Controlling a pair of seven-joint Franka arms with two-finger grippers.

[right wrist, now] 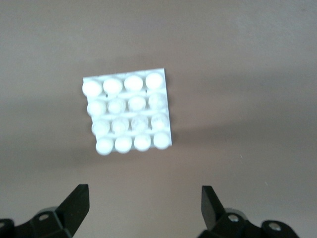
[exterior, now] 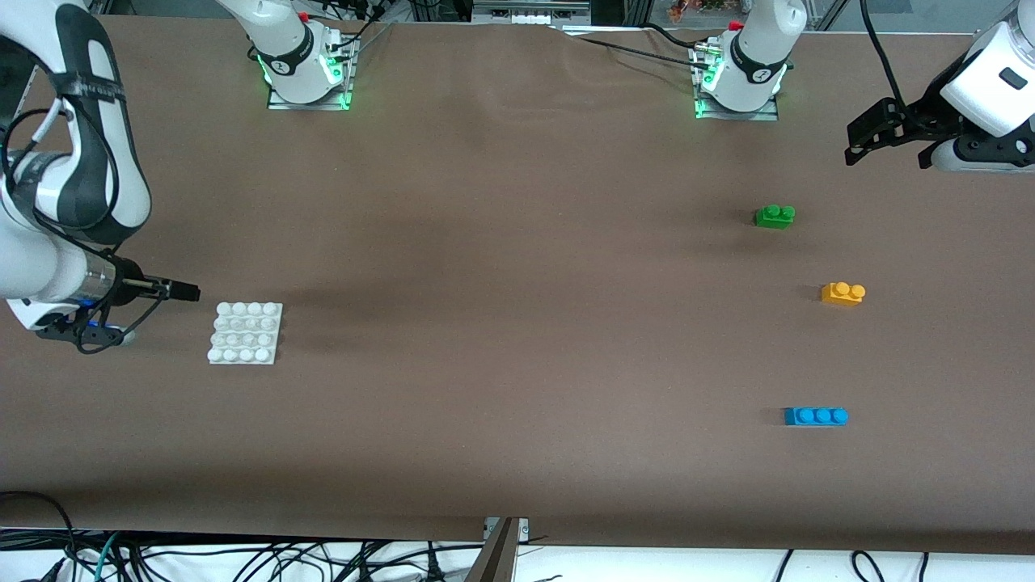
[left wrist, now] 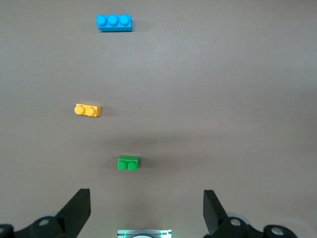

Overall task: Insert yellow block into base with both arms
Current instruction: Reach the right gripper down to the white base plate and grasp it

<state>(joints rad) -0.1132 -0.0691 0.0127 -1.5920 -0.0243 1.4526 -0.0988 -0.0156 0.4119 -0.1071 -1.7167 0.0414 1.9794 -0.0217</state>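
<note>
While both hands stand released and empty, note the yellow block (exterior: 842, 293) near the worktop's left-arm edge, close by the left hand (exterior: 863, 139); the base (exterior: 246, 333) lies beside the right hand (exterior: 174, 289).

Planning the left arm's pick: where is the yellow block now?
In the front view the yellow block lies on the table at the left arm's end, between the green brick and the blue brick.
</note>
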